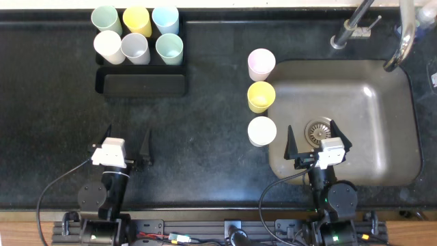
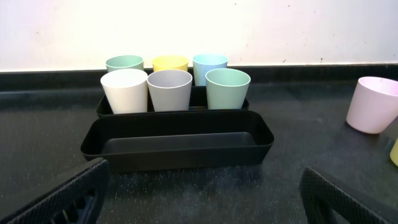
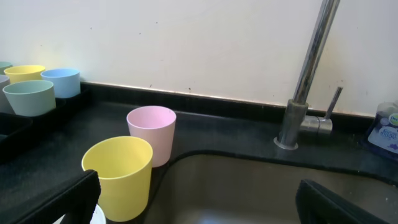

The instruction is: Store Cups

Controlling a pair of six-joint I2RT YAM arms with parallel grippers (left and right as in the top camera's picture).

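Observation:
A black tray (image 1: 141, 85) at the back left holds six cups in its two far rows: green (image 1: 106, 19), yellow (image 1: 136, 20), blue (image 1: 165, 19), white (image 1: 109, 46), grey (image 1: 134, 48), green (image 1: 169, 48). Its near compartment (image 2: 177, 146) is bare. Three loose cups stand upright along the sink's left edge: pink (image 1: 261, 63), yellow (image 1: 261, 96), white (image 1: 262, 130). My left gripper (image 1: 128, 147) is open in front of the tray, holding nothing. Over the sink, my right gripper (image 1: 317, 137) is open beside the white cup, facing the yellow cup (image 3: 118, 174) and pink cup (image 3: 152, 134).
The steel sink (image 1: 362, 116) takes up the right side, with a faucet (image 1: 355, 26) behind it and a soap bottle (image 3: 384, 134) at the far right. Dark countertop (image 1: 205, 137) stretches between tray and loose cups.

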